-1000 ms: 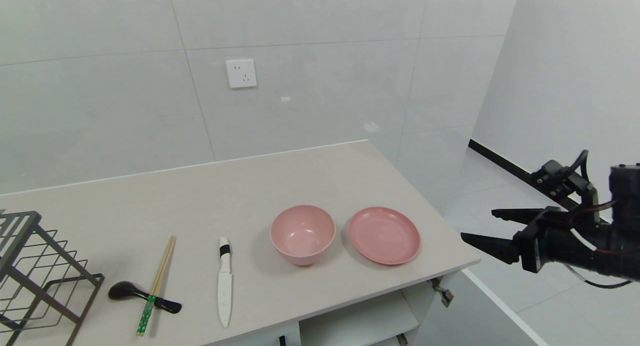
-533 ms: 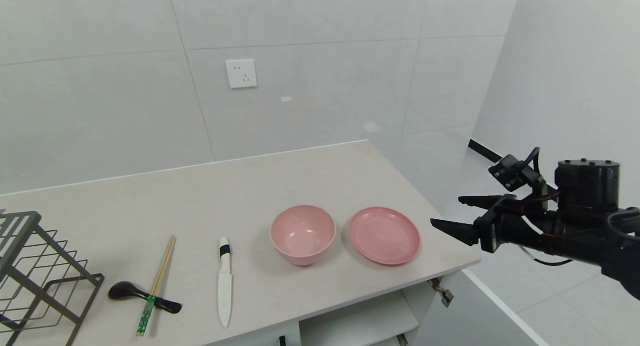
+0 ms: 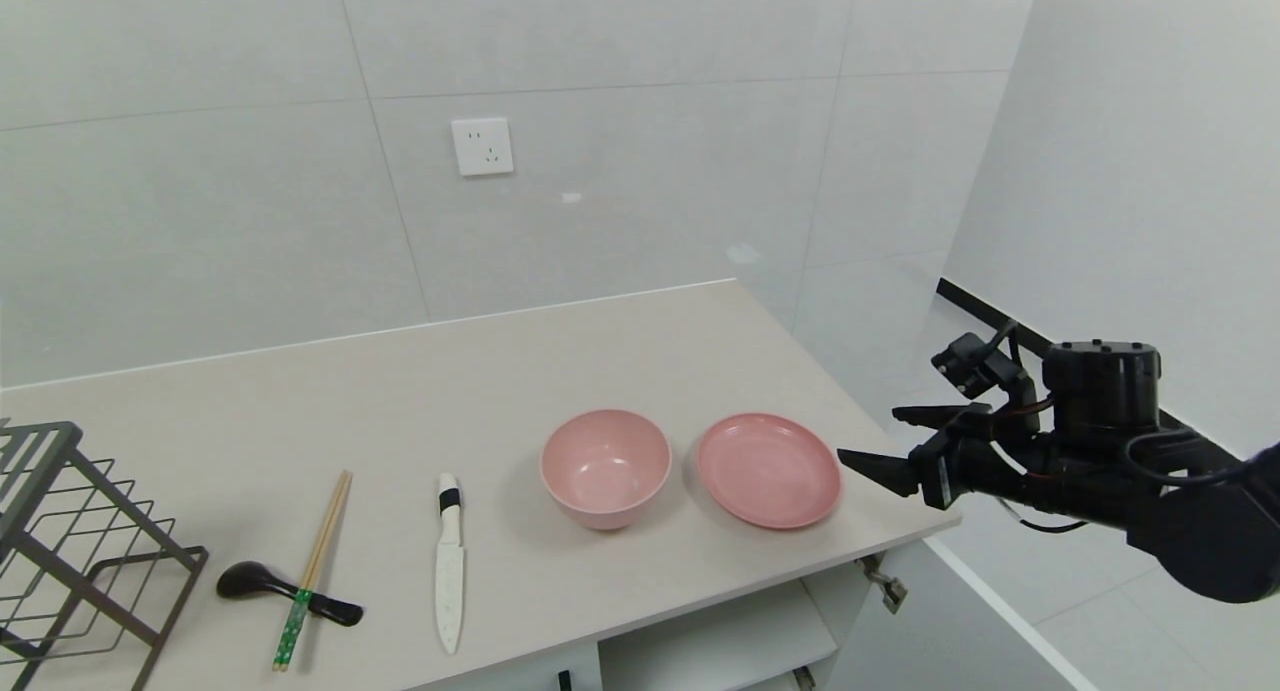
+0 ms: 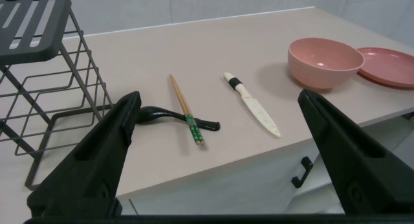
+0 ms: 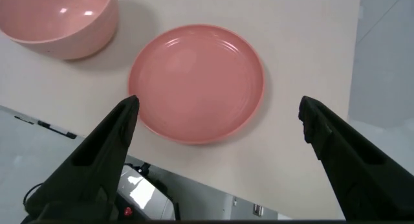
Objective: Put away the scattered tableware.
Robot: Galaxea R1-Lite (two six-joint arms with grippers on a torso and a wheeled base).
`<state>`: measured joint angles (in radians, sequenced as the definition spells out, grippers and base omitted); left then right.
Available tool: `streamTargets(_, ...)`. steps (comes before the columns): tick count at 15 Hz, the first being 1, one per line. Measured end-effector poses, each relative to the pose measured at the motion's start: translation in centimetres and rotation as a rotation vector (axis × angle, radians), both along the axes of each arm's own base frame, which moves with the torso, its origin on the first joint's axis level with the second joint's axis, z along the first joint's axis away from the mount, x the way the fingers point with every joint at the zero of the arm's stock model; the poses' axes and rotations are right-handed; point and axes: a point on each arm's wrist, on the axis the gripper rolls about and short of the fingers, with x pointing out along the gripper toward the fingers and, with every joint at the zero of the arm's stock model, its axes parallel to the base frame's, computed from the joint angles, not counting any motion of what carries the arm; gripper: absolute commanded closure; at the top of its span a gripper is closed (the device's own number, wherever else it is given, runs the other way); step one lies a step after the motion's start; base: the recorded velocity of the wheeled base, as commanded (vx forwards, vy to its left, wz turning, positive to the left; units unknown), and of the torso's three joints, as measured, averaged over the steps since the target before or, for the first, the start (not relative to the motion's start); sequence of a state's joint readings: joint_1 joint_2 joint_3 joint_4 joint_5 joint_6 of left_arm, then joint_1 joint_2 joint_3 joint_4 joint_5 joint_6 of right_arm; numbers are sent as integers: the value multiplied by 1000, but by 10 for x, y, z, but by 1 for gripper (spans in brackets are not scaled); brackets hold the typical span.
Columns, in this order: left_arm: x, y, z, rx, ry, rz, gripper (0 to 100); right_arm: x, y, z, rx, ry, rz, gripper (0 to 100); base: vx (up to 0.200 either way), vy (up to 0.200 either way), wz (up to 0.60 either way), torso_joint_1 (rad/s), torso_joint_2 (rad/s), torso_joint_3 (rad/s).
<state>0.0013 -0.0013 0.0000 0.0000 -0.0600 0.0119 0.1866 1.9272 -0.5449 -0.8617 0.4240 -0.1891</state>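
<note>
**Tableware, on bench**
- Pink plate (image 3: 768,470): flat on the bench (image 3: 420,401), near its front right corner.
- Pink bowl (image 3: 605,466): upright, just left of the plate, with a narrow gap between them.
- White knife (image 3: 449,561): left of the bowl, handle toward the wall, tip toward the front edge.
- Wooden chopsticks (image 3: 313,569): a pair laid together left of the knife, resting across the handle of the black spoon (image 3: 285,587).
- Dark wire rack (image 3: 70,531): stands at the bench's far left.

**Arms**
- Right end effector (image 3: 871,434): released and holding nothing. It is held roughly level just off the bench's right edge, with its fingertips pointing at the plate's near rim. In the right wrist view the plate lies below, between the two fingers.
- Left end effector (image 4: 218,98): fingers spread wide and empty. It sits in front of the bench's front edge, facing across it toward the spoon, chopsticks and knife.

**Room**
- Pale grey tiled wall (image 3: 650,171) with a white socket (image 3: 482,146).
- Open cabinet shelf (image 3: 720,641) under the bench.
</note>
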Motion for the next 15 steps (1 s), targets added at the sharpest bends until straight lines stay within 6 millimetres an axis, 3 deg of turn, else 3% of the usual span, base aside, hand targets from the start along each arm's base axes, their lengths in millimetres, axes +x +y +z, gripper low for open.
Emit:
streamTargets(8, 0, 0, 0, -1, 0, 0, 0, 34, 3, -27, -22, 39, -49, 0, 0, 0, 0, 0, 0, 0)
streamTargets(15, 0, 0, 0, -1, 0, 0, 0, 50, 7, -54, -16, 100, -70, 0, 0, 0, 0, 0, 0, 0)
